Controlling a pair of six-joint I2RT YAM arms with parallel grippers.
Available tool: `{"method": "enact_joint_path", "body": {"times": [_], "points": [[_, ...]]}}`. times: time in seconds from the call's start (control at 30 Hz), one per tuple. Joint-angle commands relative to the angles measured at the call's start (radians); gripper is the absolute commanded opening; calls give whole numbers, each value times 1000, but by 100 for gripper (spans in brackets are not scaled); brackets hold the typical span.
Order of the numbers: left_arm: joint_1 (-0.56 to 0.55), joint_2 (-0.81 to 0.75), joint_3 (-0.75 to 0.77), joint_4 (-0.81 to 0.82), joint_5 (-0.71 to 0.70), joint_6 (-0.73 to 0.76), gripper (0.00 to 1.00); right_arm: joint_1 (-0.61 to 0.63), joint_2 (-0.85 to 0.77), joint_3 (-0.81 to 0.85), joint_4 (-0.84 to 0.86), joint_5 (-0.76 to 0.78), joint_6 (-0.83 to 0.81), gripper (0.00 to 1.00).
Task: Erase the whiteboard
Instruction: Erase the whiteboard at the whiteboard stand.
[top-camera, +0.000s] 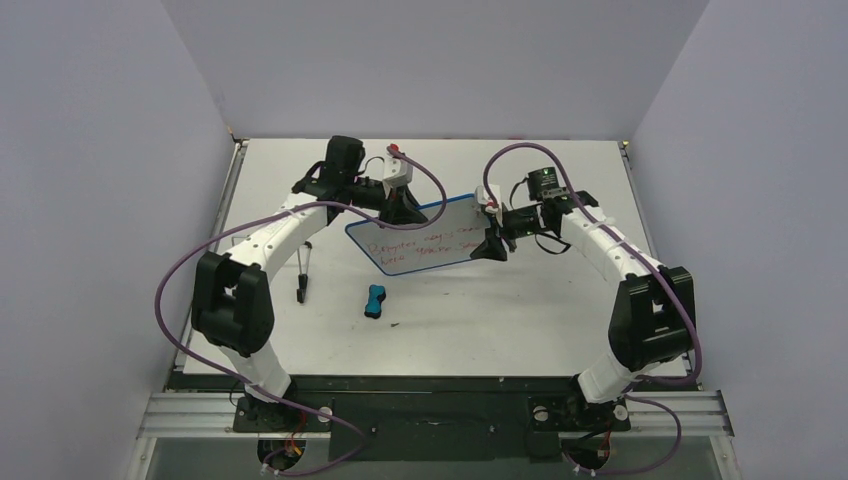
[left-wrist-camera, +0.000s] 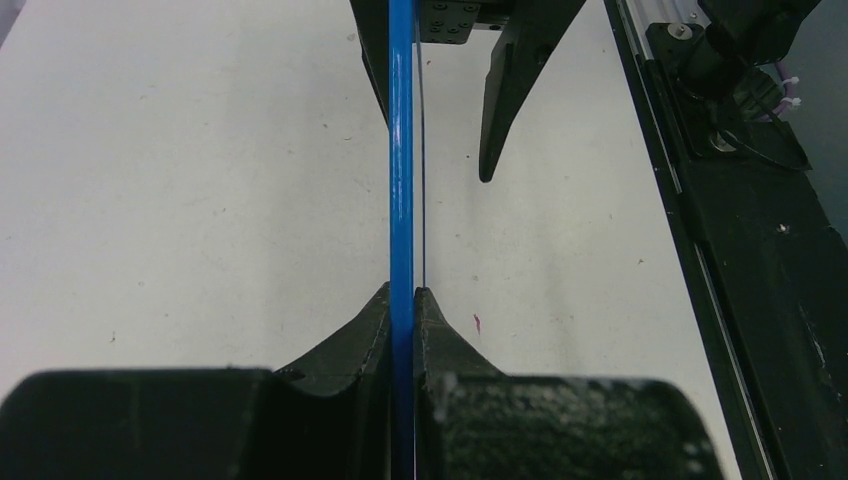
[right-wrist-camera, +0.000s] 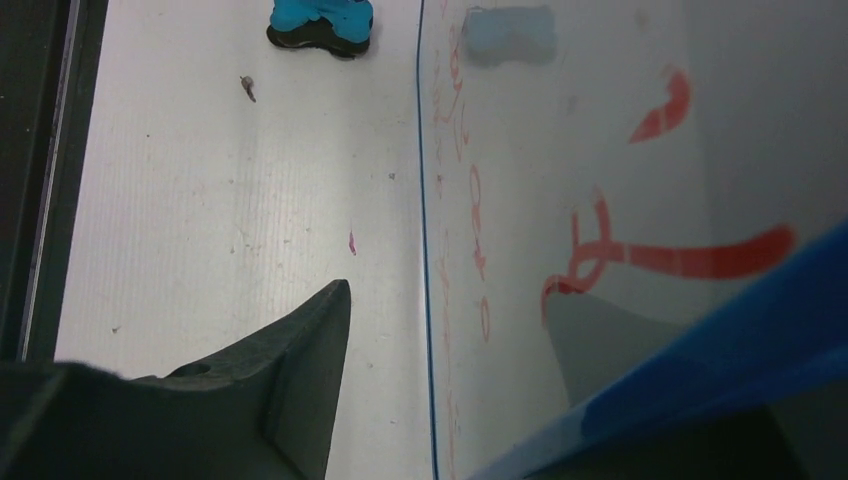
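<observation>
The whiteboard (top-camera: 430, 235), blue-rimmed with red handwriting on it, is held off the table between the two arms. My left gripper (top-camera: 400, 210) is shut on its far left edge. In the left wrist view the blue rim (left-wrist-camera: 401, 150) runs edge-on, pinched between the two pads (left-wrist-camera: 405, 292). My right gripper (top-camera: 492, 240) straddles the board's right end and is open. Its left finger (right-wrist-camera: 300, 380) stands apart from the written face (right-wrist-camera: 560, 180), and its other finger is hidden behind the board. The blue-and-black eraser (top-camera: 374, 299) lies on the table in front of the board.
A thin dark pen-like tool (top-camera: 303, 280) lies left of the eraser, under the left arm. A small dark crumb (top-camera: 393, 323) sits near the eraser. The table's black rail (left-wrist-camera: 720, 250) runs along the near edge, and grey walls close in the sides.
</observation>
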Motion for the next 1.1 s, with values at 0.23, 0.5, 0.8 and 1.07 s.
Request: {"method": "enact_joint_path", "body": {"times": [0.23, 0.5, 0.8, 1.07], "points": [[21, -48, -21, 115, 65, -13, 0, -42, -3, -22, 53, -111, 20, 39], [22, -45, -23, 126, 69, -22, 0, -35, 31, 23, -106, -137, -82, 14], [22, -45, -27, 146, 73, -41, 0, -10, 86, 99, -336, -165, -308, 22], [22, -44, -29, 152, 73, -45, 0, -3, 161, 174, -556, -188, -520, 13]]}}
